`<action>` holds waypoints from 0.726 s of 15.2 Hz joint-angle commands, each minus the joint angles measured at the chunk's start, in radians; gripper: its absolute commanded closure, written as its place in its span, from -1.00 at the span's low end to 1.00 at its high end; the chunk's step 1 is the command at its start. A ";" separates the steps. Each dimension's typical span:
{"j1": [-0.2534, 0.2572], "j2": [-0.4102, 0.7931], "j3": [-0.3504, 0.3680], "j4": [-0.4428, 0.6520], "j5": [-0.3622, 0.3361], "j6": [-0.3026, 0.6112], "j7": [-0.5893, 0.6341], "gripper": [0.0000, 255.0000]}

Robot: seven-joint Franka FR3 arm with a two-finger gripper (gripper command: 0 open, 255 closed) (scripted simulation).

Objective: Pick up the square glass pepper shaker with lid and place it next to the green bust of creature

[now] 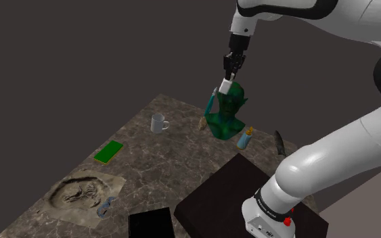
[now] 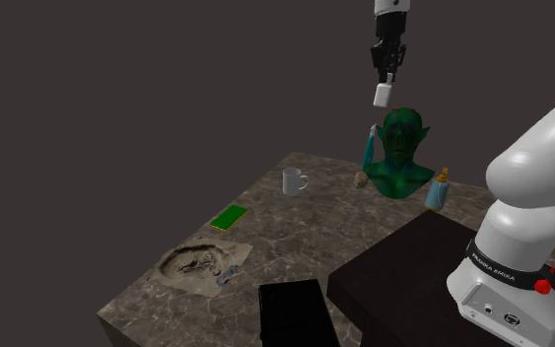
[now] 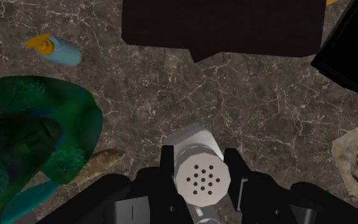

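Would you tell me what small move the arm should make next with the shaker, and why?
Probably move it sideways toward the green bust while lowering it. The gripper is shut on the shaker, hanging high above the table, and the wrist view shows bare tabletop under it, with the green bust off to the side, so it likely needs to move across as well as descend.
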State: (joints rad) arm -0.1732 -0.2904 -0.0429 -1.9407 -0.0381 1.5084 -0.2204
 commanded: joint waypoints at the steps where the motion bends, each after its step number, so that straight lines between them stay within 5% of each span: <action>1: -0.018 -0.024 -0.028 -0.022 -0.016 -0.001 -0.045 1.00; 11: -0.111 -0.085 -0.187 -0.070 -0.109 0.006 -0.280 1.00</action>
State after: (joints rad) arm -0.2745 -0.3706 -0.2132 -2.0106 -0.1368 1.5166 -0.4743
